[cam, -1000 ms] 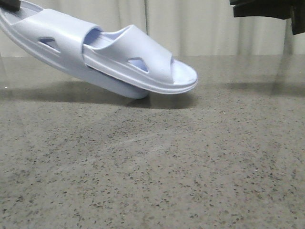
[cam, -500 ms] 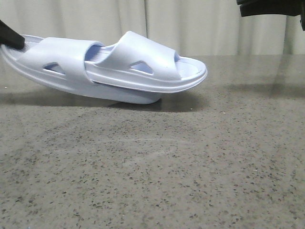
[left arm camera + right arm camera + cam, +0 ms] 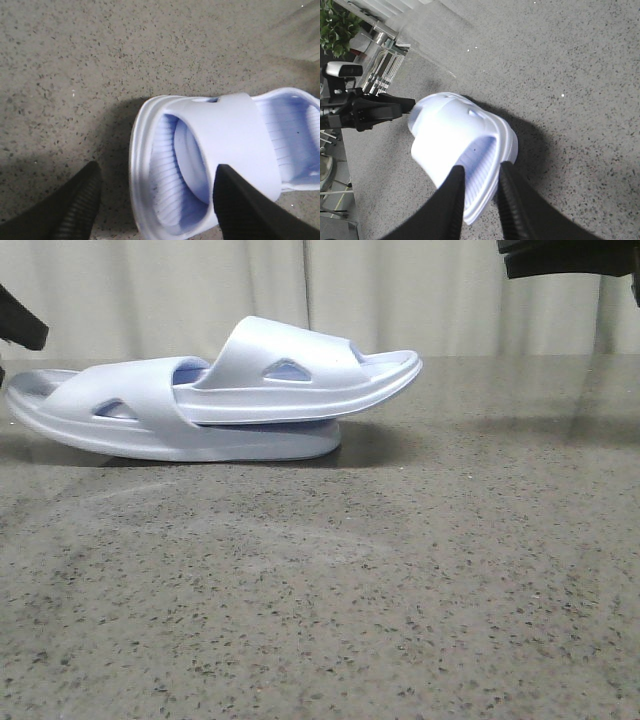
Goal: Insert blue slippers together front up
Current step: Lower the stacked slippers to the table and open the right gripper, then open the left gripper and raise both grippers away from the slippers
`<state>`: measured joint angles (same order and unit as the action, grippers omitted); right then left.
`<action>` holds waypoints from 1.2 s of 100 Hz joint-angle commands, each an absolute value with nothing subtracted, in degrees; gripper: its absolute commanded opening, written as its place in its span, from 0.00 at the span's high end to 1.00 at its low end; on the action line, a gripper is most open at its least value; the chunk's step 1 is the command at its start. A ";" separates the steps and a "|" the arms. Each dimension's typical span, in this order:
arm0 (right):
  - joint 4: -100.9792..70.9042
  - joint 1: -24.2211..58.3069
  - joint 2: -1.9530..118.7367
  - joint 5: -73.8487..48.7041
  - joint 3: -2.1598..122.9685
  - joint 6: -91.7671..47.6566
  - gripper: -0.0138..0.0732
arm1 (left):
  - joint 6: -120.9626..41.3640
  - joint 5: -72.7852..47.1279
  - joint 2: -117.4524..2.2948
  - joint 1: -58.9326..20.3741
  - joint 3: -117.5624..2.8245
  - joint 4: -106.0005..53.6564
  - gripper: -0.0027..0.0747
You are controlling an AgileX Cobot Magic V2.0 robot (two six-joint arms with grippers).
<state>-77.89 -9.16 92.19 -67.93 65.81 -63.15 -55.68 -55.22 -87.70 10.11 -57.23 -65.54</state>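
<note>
Here, blue slippers (image 3: pixel 220 150) between left claw (image 3: pixel 155 200) fingers — unclamped.

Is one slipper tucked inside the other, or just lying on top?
Tucked in. In the front view the upper slipper runs under the strap of the lower slipper, which lies flat on the table.

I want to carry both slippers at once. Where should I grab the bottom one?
Probably the bottom slipper's bare toe end, on the left in the front view. It sticks out flat past the top slipper, leaving its rim free to pinch from above.
</note>
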 commanded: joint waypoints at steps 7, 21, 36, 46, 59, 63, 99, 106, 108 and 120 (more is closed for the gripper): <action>-80.96 -9.57 88.64 -75.11 67.46 -63.36 0.73 | -56.03 -62.21 -84.18 12.41 -62.57 -69.02 0.43; -80.05 -9.57 86.82 -74.47 67.46 -63.36 0.92 | -56.63 -62.44 -80.70 12.79 -65.18 -69.02 0.57; -78.72 -9.19 84.35 -70.74 67.10 -63.36 0.94 | -60.97 -58.12 -74.98 12.69 -64.94 -69.13 0.94; -78.72 -7.72 81.72 -65.17 64.78 -63.36 0.94 | -61.54 -52.16 -70.87 11.63 -63.76 -68.99 0.95; -78.72 -3.46 76.53 -53.54 58.85 -64.29 0.94 | -63.39 -39.37 -64.73 7.62 -59.73 -67.61 0.95; -78.72 -1.42 74.45 -48.96 56.43 -65.08 0.94 | -63.38 -34.52 -62.60 5.52 -57.88 -66.00 0.95; -78.82 19.88 58.32 -11.45 38.81 -70.02 0.94 | -63.88 -14.53 -49.05 -8.61 -40.59 -63.75 0.95; -78.82 22.31 55.29 -7.05 35.05 -70.02 0.94 | -64.97 -13.41 -45.85 -8.71 -37.62 -65.01 0.95; -78.82 22.90 54.29 -6.06 33.89 -70.02 0.94 | -65.06 -13.03 -44.85 -8.71 -36.70 -65.29 0.95; -79.21 25.56 48.63 -1.73 27.25 -70.02 0.94 | -65.19 -10.97 -39.55 -8.71 -31.01 -67.17 0.95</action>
<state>-77.98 24.02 53.24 -6.68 30.02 -69.21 -64.87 -14.65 -42.86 -8.25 -32.96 -64.00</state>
